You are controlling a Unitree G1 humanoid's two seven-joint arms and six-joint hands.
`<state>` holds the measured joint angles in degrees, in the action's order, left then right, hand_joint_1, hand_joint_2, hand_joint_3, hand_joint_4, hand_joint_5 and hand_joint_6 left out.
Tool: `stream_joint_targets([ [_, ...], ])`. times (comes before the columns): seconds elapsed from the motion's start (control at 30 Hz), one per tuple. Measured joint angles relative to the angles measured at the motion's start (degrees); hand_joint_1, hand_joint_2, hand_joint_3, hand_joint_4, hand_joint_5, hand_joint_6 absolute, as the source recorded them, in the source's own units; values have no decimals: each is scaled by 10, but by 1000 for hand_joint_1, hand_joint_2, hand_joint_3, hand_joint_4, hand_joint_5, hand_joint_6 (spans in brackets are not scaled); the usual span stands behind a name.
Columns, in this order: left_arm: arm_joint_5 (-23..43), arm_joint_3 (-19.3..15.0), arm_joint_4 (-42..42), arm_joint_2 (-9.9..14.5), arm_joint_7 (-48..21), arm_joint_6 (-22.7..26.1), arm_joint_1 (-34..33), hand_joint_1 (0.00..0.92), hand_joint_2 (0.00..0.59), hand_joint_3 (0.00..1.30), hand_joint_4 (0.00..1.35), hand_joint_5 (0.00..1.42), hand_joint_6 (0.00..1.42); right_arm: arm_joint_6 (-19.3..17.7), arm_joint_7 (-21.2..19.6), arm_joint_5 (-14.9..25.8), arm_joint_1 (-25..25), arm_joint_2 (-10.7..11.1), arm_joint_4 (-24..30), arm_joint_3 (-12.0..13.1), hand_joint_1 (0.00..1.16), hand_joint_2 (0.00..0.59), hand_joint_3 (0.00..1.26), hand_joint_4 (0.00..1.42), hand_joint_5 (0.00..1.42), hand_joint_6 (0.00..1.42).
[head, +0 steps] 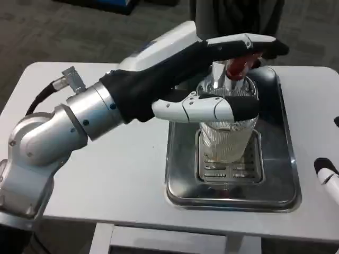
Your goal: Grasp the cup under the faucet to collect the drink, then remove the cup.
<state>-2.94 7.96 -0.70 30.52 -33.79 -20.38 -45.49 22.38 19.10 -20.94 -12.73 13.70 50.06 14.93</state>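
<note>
A clear ribbed cup [228, 140] stands upright on the slotted grate [229, 171] of a steel drip tray [279, 177], under a red faucet [238, 67]. My left hand [204, 79] reaches in from the left above the cup. Its thumb is on the near side and its other fingers [249, 42] stretch past the far side, above the faucet. The cup's rim is partly hidden by the hand. A small part of my right hand [327, 173] shows at the right edge, apart from the tray.
The tray sits right of centre on the white table [122, 174]. My left forearm [79, 119] crosses the table's left half. Dark floor lies beyond the far edge.
</note>
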Motion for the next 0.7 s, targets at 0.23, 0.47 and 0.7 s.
stream_joint_targets([
  [0.23, -1, 0, 3, 3, 0, -1, 0, 0, 68, 237, 174, 262, 223, 0, -8, 11, -2, 3, 0, 0, 326, 446, 24, 0, 0, 66],
  [0.47, -3, 1, 6, 7, 0, -1, 0, 0, 68, 237, 174, 256, 223, -10, -19, 38, 2, 3, -5, 0, 323, 438, 20, 0, 0, 89],
  [0.7, -3, 2, 7, 8, 0, -1, 0, 0, 68, 236, 173, 252, 223, -23, -28, 71, 13, 4, -25, 4, 317, 430, 15, 0, 0, 104],
])
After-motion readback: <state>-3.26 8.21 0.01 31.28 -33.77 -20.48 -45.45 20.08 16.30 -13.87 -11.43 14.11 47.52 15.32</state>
